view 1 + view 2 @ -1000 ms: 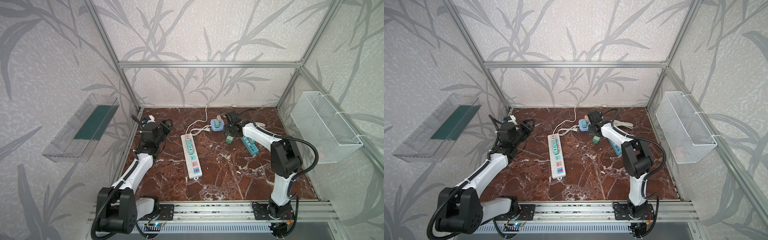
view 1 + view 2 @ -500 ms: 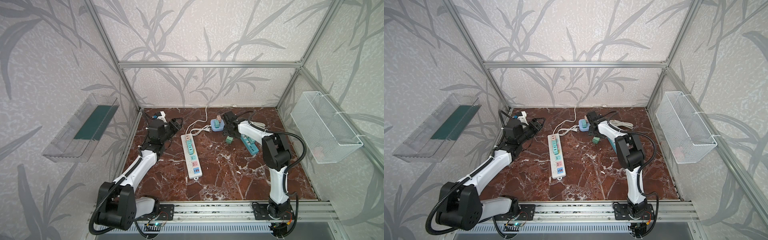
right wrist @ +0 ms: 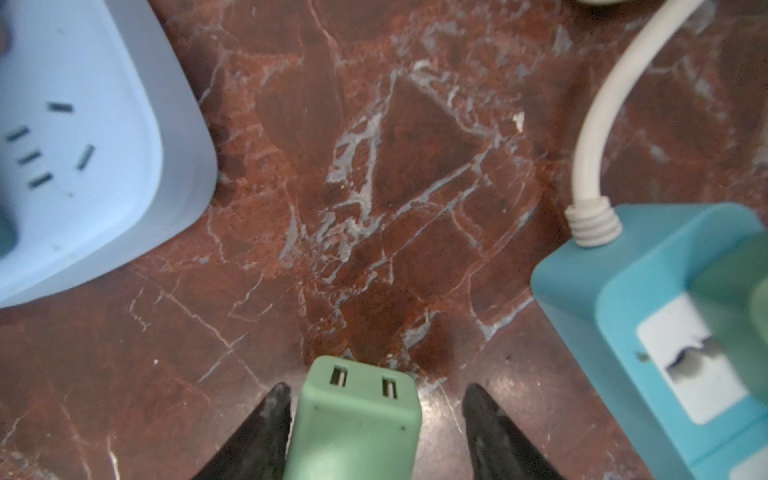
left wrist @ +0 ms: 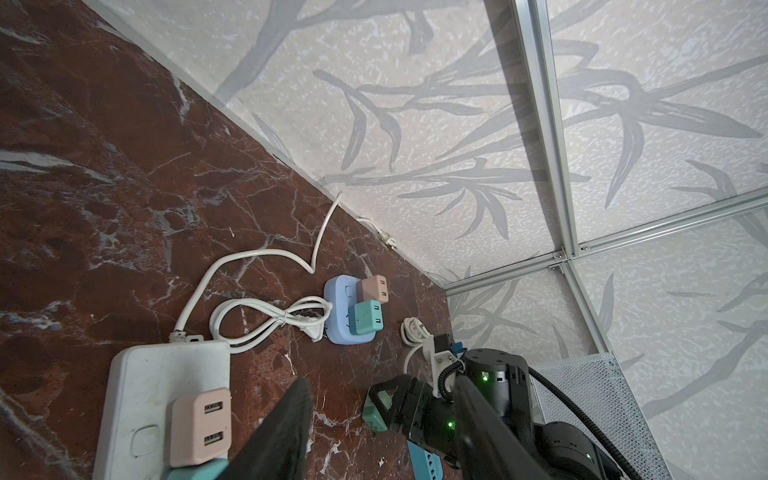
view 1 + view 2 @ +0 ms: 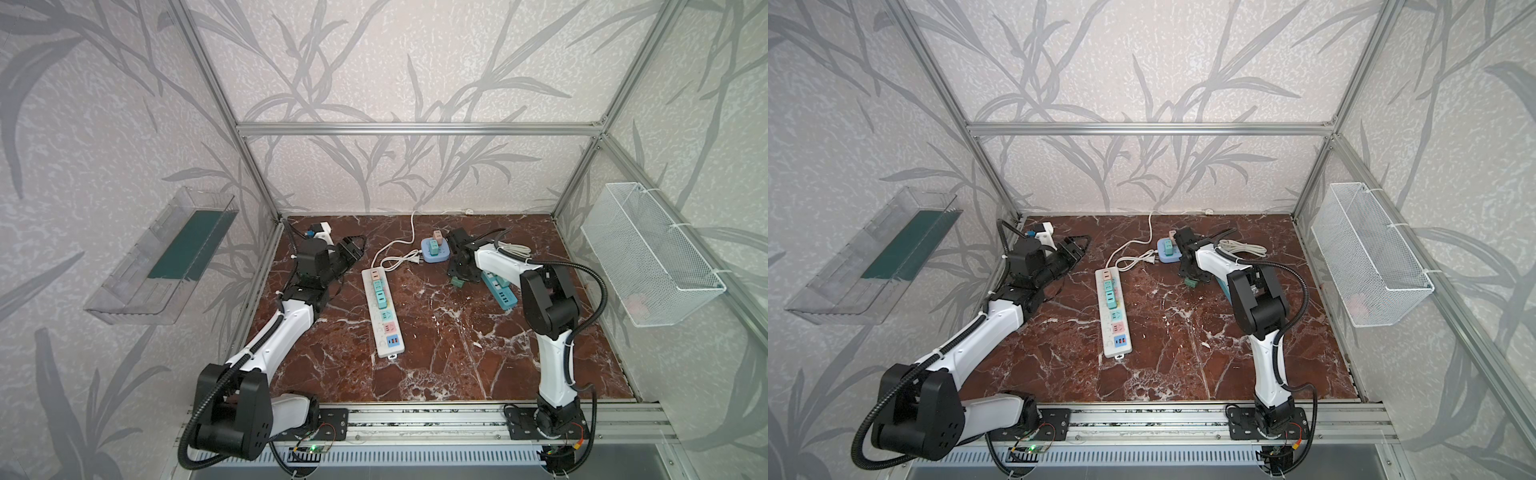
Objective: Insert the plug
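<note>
While right jaws, half-open, straddle the green plug, one finger at its flank, it sits on the far desk beside the blue hub holding two plugs. Left jaws: parted, empty.

Socket units, middle and upper middle of the frame: three, namely one white strip, one teal strip, one light-blue square block

USB adapters on the block: two, one pink adapter, one teal adapter. Unplugged: one green adapter. Adapters on the white strip: count unclear

Wall bins: one clear tray at left, one wire basket at right
</note>
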